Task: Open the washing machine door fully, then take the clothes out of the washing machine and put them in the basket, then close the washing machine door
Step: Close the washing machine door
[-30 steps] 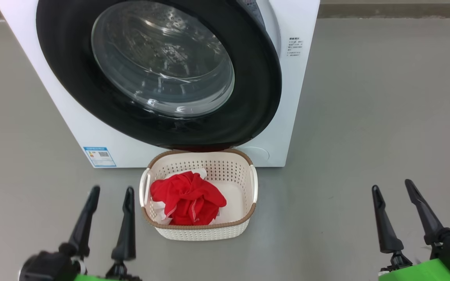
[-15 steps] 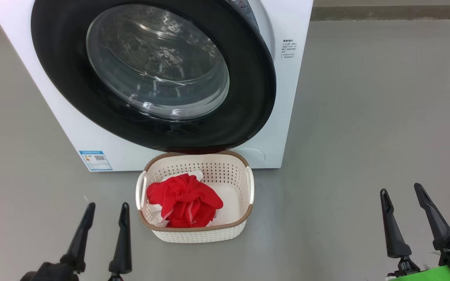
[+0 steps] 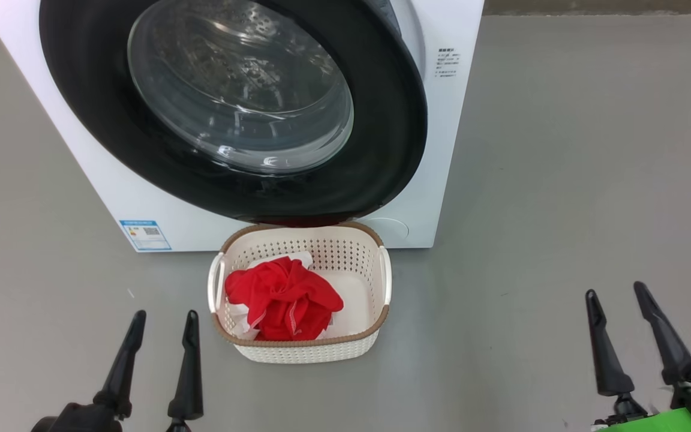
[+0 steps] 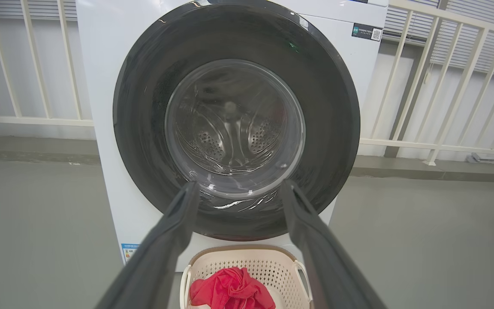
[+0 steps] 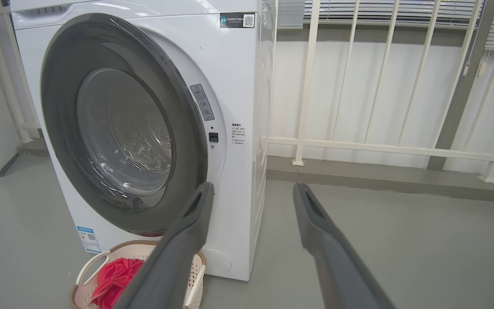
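Note:
The washing machine [image 3: 111, 186] stands ahead with its glossy black washing machine door [image 3: 381, 150] swung against its front; a thin strip of the rim shows at the door's right edge [image 5: 202, 128]. Through the glass [image 4: 234, 128] I see the bare steel drum. The clothes [image 3: 282, 297], a red bundle with white trim, lie in the left half of the basket [image 3: 303, 343], which sits on the floor below the door. My left gripper [image 3: 165, 315] is open left of the basket. My right gripper [image 3: 615, 289] is open, far to its right. Both hold nothing.
Grey floor [image 3: 561, 180] spreads wide to the right of the machine and around the basket. A white railing [image 5: 380, 146] and wall run behind the machine. A blue label [image 3: 144, 235] marks the machine's lower left front.
My left gripper has drawn back and sits lower in the head view. The right gripper has shifted slightly right. The head camera moved a little; the basket and clothes lie as before.

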Controlling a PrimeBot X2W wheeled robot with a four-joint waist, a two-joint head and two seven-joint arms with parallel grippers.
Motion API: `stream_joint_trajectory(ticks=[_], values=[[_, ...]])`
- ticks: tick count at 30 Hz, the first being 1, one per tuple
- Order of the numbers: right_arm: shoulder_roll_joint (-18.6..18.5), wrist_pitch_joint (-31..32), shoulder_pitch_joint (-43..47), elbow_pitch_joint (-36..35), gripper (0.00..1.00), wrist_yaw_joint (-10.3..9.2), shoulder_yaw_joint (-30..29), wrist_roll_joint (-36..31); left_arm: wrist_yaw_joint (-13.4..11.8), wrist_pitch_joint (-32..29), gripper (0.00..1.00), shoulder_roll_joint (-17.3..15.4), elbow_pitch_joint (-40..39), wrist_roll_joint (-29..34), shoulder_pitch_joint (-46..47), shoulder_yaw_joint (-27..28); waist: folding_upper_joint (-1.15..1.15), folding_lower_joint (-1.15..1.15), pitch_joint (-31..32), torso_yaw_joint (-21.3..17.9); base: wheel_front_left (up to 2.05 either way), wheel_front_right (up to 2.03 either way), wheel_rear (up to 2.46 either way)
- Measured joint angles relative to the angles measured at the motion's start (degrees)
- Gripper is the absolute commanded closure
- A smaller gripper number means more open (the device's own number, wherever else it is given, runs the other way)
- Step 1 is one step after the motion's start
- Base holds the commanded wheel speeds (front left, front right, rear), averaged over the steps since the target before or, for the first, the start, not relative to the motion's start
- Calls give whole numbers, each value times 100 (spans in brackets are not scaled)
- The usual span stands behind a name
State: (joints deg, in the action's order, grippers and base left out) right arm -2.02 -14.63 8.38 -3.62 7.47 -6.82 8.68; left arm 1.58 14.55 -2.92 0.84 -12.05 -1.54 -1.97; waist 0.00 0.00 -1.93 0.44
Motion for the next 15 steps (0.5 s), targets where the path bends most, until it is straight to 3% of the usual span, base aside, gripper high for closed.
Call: stream_joint_trajectory(ticks=[7,15], values=[[1,0,-168,307,100,0,246,-1,3,0,0,13,-60,0,14,-56,0,0,-128,67,0,0,0],[-19,0,-1060,864,100,0,699,-96,3,0,0,15,-162,-4,98,-186,0,0,-400,172,0,0,0]])
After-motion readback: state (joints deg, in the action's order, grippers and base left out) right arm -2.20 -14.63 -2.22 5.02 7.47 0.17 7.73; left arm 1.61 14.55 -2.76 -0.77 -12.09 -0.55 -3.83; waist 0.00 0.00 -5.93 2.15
